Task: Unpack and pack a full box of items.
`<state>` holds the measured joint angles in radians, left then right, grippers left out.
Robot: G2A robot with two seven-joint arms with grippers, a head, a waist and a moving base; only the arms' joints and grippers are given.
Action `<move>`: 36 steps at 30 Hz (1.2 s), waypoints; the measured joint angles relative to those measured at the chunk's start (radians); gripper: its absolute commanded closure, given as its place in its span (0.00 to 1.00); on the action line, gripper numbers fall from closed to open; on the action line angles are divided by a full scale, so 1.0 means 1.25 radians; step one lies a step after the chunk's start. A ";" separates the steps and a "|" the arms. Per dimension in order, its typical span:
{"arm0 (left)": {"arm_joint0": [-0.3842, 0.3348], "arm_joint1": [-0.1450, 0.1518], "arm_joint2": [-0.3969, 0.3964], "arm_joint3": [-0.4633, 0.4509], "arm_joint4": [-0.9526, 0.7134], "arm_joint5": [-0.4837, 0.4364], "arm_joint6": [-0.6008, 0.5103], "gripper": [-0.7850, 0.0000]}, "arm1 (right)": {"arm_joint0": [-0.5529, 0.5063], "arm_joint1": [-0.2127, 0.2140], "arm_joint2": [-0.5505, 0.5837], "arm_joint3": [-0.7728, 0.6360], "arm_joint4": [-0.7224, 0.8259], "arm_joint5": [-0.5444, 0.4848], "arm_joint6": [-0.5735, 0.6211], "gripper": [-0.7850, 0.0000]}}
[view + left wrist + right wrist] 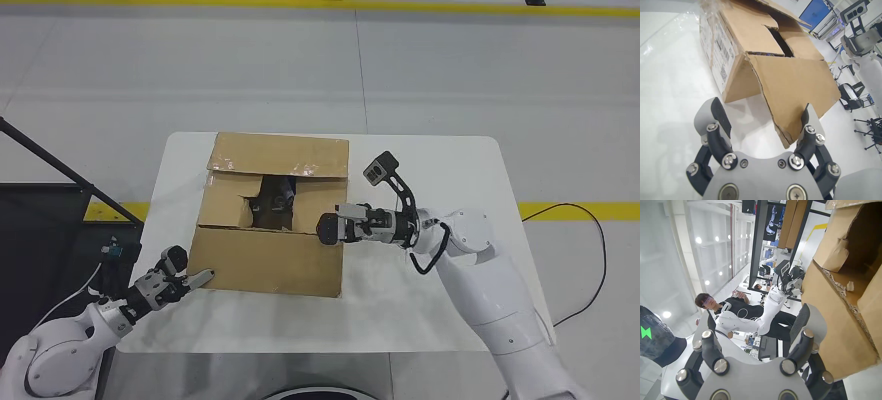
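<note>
The left gripper (761,106) is spread wide around the near-left flap corner of the cardboard box (745,37). The right gripper (756,311), also spread, hovers over the box's right part.

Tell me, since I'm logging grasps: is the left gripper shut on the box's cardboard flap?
No; the left gripper stands wide open, and the cardboard flap only pokes its corner into the gap, unpinched.

The cardboard box (300,185) opens only through a narrow ragged gap (270,203) between the far flap (280,157) and the outward-sloping near flap (265,262). A torn inner flap (225,195) crowds one side. A wide stretch of white table (430,170) lies to the robot's right of the box; the strip of table in front of it is narrow.
</note>
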<state>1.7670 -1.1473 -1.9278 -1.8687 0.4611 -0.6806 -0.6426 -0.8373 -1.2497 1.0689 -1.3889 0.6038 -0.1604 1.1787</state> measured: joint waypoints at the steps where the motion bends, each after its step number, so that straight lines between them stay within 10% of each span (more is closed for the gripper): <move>1: 0.000 0.000 0.000 0.000 0.000 0.000 0.000 0.00 | -0.004 -0.001 -0.003 0.002 -0.003 0.004 -0.013 0.00; 14: 0.000 0.000 0.000 0.000 0.000 0.000 0.000 0.00 | 0.001 -0.014 -0.017 0.070 -0.113 0.039 -0.314 0.00; 36: 0.000 0.000 0.000 0.000 0.000 0.000 0.000 0.00 | 0.148 -0.065 -0.076 0.250 -0.152 -0.089 -0.455 0.00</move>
<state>1.7670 -1.1473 -1.9278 -1.8687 0.4611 -0.6806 -0.6426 -0.6529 -1.3313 0.9738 -1.0768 0.4141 -0.2714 0.6104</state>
